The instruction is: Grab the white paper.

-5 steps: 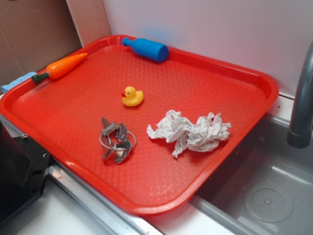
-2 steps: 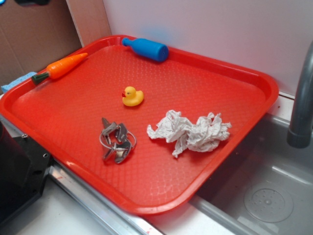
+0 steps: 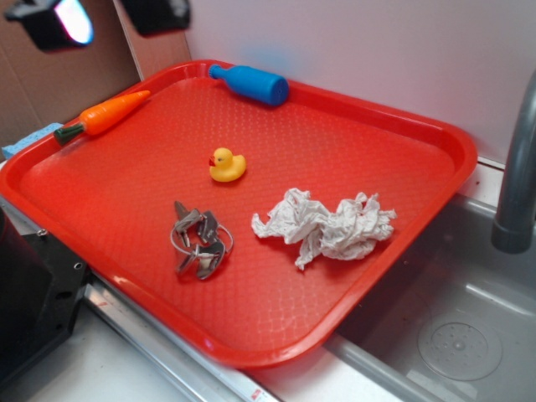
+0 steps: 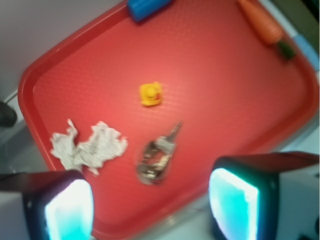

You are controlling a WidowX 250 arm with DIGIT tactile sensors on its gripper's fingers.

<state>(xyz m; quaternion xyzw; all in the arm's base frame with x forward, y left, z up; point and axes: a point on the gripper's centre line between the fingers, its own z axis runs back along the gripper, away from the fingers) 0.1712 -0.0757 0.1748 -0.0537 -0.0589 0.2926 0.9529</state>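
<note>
Five things lie on a red tray (image 3: 435,180) beside a steel sink (image 3: 456,335), a pale wall behind. My claw (image 3: 109,17), spread wide and empty, hangs above the far left corner. White paper (image 3: 325,226) lies near right, just beside the keys (image 3: 199,240), duck (image 3: 226,165) farther.

My exterior view is evenly lit and sharp, with soft, short shadows under the paper (image 3: 325,224) and keys (image 3: 199,239); the tray (image 3: 435,138) shows mild sheen. My wrist view is motion-blurred throughout. There the fingers (image 4: 67,207) glow washed-out cyan-white, out of focus, and everything beyond the jaws looks smeared, the carrot (image 4: 262,22) especially.
</note>
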